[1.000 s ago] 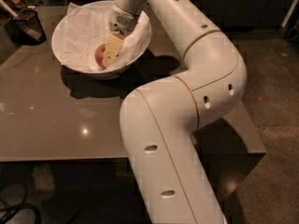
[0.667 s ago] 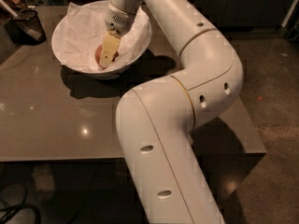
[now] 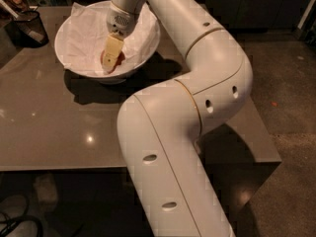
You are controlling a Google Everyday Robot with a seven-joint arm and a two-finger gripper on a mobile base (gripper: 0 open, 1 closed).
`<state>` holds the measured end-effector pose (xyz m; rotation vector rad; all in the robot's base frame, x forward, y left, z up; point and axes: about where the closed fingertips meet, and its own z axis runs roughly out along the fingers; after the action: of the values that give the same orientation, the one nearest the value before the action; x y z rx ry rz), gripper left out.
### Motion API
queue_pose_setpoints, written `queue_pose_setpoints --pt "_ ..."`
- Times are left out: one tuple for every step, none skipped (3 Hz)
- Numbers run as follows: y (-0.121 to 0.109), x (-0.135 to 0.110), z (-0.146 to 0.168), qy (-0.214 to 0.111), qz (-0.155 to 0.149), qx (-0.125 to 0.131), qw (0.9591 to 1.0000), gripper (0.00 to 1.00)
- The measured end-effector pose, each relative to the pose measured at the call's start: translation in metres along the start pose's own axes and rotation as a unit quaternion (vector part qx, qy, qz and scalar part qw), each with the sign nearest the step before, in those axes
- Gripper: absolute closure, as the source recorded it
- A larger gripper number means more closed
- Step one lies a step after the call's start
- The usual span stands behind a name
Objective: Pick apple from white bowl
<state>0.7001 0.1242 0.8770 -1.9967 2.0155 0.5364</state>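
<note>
White arm [image 3: 197, 98] bent double, jaws at apple [image 3: 105, 63].

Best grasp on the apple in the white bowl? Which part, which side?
Across the apple's round middle, straight down from above: the white bowl's flaring walls and crumpled paper block any sideways approach, and the apple lies low in the bottom. The gripper is in the bowl, right over it.

A black mesh cup [image 3: 29, 28] stands on the grey table [image 3: 59, 132].

Glossy bowl [image 3: 144, 58], apple [image 3: 111, 58] inside
</note>
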Motion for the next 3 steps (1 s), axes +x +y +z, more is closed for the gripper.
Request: queue_pose_setpoints --pt "0.0005 -0.0006 0.0030 0.000 -0.002 -0.003 1.0000 0.24" --pt "0.0007 -0.0003 0.0073 0.003 -0.005 -0.007 1.0000 0.25" --pt "0.0005 0.0009 0.0107 0.003 -0.008 -0.010 0.9999 0.24"
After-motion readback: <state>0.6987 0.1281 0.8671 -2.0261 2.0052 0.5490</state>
